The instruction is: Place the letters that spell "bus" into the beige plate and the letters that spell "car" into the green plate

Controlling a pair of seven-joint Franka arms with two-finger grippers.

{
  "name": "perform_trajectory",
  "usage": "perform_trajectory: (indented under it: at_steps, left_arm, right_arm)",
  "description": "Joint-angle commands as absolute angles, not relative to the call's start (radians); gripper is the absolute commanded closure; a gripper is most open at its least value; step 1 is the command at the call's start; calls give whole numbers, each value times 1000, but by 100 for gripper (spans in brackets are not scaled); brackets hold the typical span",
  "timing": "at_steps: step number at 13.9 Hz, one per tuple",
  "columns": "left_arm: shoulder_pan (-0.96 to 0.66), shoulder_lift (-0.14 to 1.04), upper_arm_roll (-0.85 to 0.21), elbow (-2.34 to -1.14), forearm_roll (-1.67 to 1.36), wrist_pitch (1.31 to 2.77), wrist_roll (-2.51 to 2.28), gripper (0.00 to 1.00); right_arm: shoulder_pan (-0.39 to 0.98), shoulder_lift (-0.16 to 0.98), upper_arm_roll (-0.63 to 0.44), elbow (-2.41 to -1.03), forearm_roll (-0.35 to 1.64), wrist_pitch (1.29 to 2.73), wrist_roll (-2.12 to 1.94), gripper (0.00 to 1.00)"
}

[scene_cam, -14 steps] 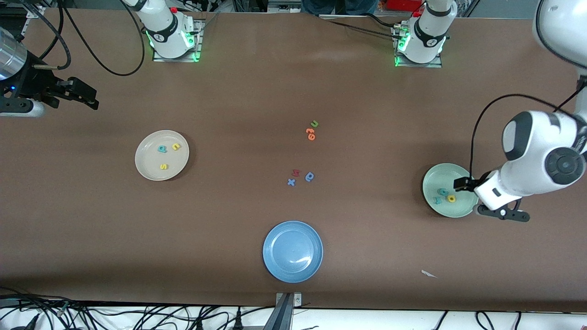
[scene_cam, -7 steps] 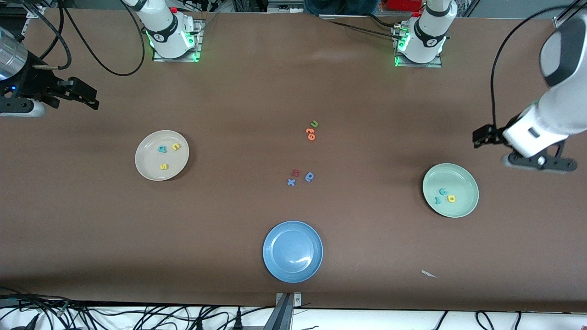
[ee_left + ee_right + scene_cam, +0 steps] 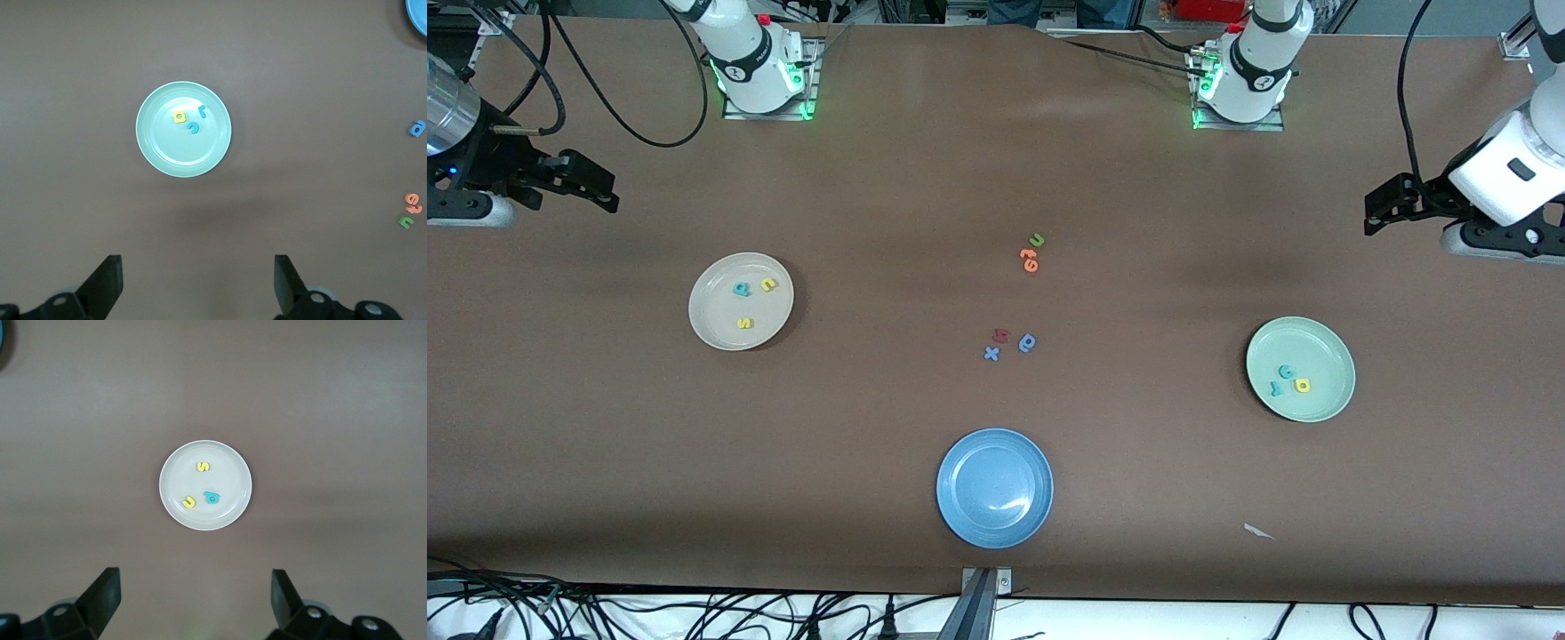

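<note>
Both sets of letters are lying in the beige plate (image 3: 741, 301) and green plate (image 3: 1300, 369), while left gripper (image 3: 1385, 206) and right gripper (image 3: 591, 185) are hovering empty, wide open, well apart from either.

One camera hangs high across the table (image 3: 889, 178) from the robots and looks down on it, with both bases along the top edge. The left wrist camera looks straight down from well above the green plate (image 3: 153, 143), which the front view also shows (image 3: 1334, 396). The right wrist camera looks straight down from a similar height on the beige plate (image 3: 235, 510), seen also from the front (image 3: 711, 329). The two wrist views share only an edge of the blue plate.
</note>
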State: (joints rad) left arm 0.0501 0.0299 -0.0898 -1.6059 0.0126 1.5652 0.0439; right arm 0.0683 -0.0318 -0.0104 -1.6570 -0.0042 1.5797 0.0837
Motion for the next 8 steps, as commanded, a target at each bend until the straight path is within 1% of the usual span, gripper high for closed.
perform_trajectory:
  at_steps: [1, 8]
  left_arm:
    - [34, 21, -66, -1603, -12, 1548, 49, 0]
    - [28, 15, -72, -1601, -11, 1545, 51, 0]
  right_arm:
    - [69, -48, -6, -1667, -18, 1583, 89, 0]
    - [67, -41, -6, -1660, -17, 1580, 87, 0]
